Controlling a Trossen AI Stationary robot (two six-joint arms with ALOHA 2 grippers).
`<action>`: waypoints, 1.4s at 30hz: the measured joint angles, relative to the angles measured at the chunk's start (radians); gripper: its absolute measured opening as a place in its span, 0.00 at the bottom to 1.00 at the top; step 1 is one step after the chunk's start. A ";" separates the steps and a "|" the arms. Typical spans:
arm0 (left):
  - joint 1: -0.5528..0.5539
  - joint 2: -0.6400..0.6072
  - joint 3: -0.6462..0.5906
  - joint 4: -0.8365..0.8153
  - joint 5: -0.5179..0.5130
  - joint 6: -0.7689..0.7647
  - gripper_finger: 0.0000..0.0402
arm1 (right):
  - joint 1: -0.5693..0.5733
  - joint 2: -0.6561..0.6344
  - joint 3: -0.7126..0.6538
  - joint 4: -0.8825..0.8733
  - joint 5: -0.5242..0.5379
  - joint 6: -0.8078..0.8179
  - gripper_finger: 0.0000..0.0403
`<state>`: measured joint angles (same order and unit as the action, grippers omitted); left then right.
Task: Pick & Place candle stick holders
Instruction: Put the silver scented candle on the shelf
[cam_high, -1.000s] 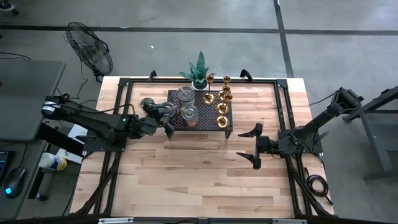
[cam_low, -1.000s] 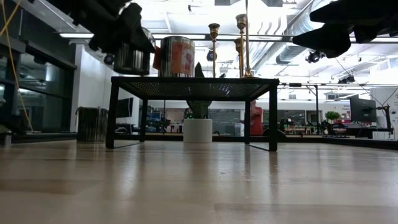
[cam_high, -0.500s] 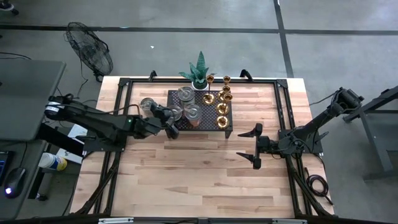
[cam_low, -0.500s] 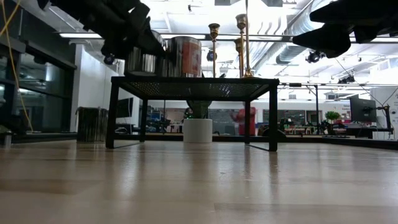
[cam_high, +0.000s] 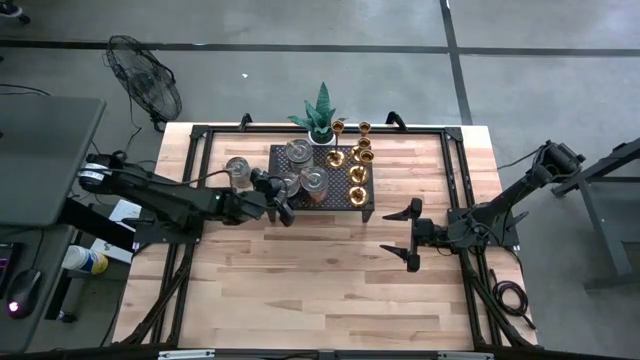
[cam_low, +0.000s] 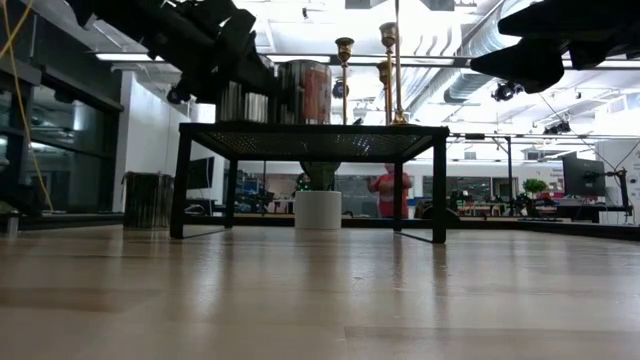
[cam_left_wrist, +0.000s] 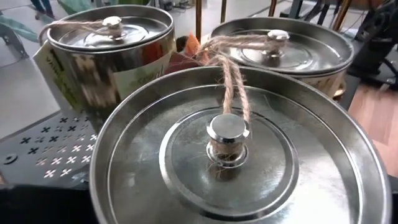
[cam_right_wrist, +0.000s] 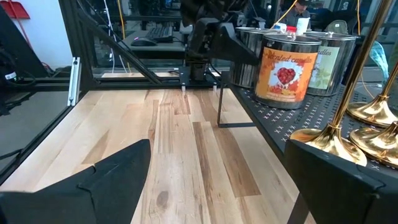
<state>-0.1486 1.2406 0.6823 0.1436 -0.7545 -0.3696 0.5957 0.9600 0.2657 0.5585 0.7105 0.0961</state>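
While the wooden tabletop carries a black perforated rack near its far edge, the rack bears silvery lidded tins with twine-tied knobs and, on its right part, brass-gold candle stick holders with round bases and slim stems. At the rack's left edge the left tool is clamped on one tin, whose lid fills the left wrist view and hides the fingers. Well apart from the holders, the right tool hovers over bare wood with fingers spread. A potted plant stands just behind the rack.
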 joint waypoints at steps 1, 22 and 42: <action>0.000 0.006 0.000 0.013 0.000 0.000 0.85 | 0.000 0.000 0.000 0.000 0.000 0.000 0.90; 0.074 0.057 0.046 0.034 0.016 0.055 0.85 | 0.000 0.000 0.000 0.000 0.000 0.000 0.90; 0.084 0.138 0.087 0.098 0.091 0.059 0.85 | 0.000 0.000 0.000 0.000 0.000 0.000 0.90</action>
<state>-0.0650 1.3783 0.7690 0.2415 -0.6635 -0.3106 0.5956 0.9599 0.2658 0.5582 0.7106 0.0959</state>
